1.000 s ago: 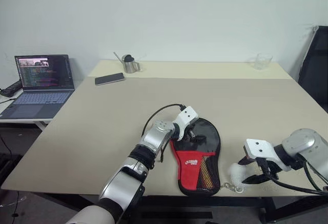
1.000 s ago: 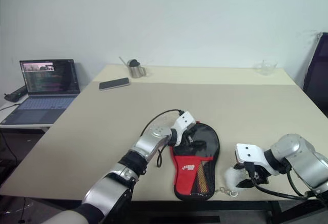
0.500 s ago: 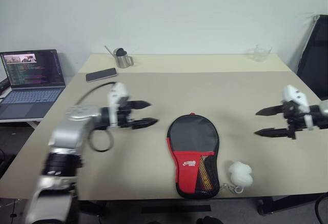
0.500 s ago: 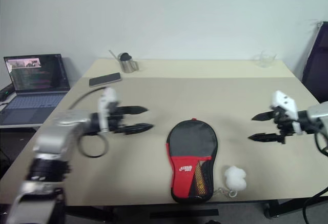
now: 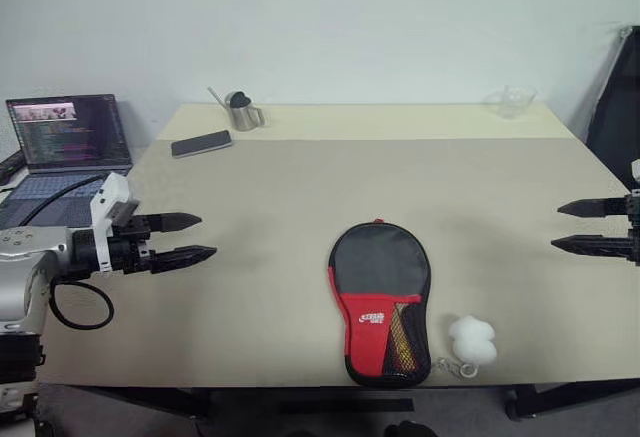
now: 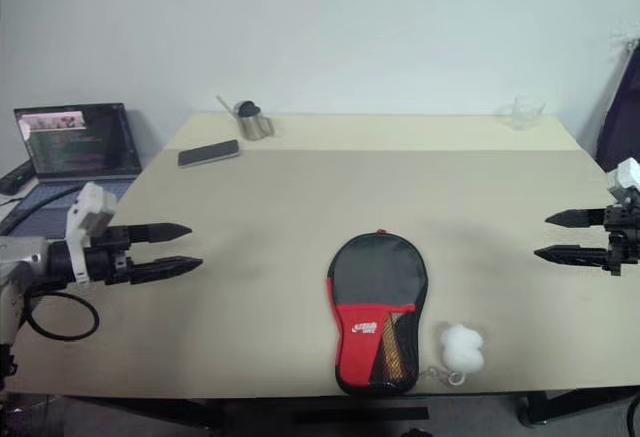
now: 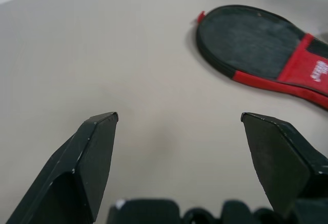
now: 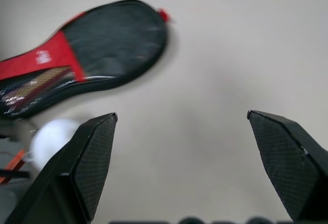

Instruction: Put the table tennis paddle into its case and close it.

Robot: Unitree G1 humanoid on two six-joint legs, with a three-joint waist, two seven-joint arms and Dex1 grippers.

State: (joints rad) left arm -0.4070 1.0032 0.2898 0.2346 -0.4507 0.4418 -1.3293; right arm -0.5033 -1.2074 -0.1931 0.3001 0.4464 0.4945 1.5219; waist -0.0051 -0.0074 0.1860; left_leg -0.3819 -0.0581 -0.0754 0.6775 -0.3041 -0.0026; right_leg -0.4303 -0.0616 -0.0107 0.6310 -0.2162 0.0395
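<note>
Lying between both open tools (image 5: 193,238) (image 5: 570,225): zipped case (image 5: 380,297).

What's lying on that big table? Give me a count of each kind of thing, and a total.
Black-and-red case, with its white pom-pom: 1
Phone: 1
Small metal pitcher: 1
Clear glass cup: 1
Total: 4
The laptop stands on a separate side table, so it is not counted.
</note>
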